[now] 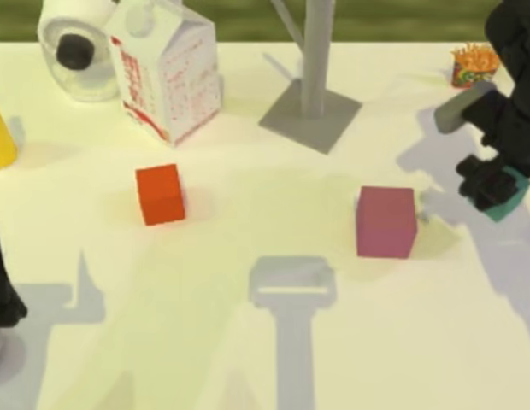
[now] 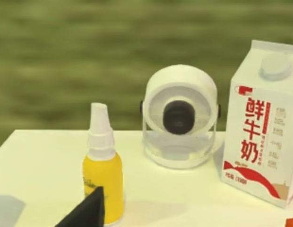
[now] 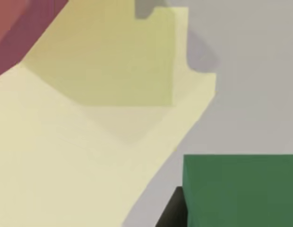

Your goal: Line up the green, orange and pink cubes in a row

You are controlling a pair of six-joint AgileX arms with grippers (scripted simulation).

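Right pincer point(image 1: 496, 190) is seen at the bench's right side, pinched on the green cube point(image 1: 507, 195), which is held just beside the pink cube point(image 1: 385, 221) but apart from it. Orange cube point(image 1: 159, 194) sits well off to the left, w/ a wide gap btwn it and pink. Step in hand, as judged: green being placed into the row. Next: cube to be lowered level w/ the other two, then let go. Left arm is parked at the left edge; its pincer can't be told.
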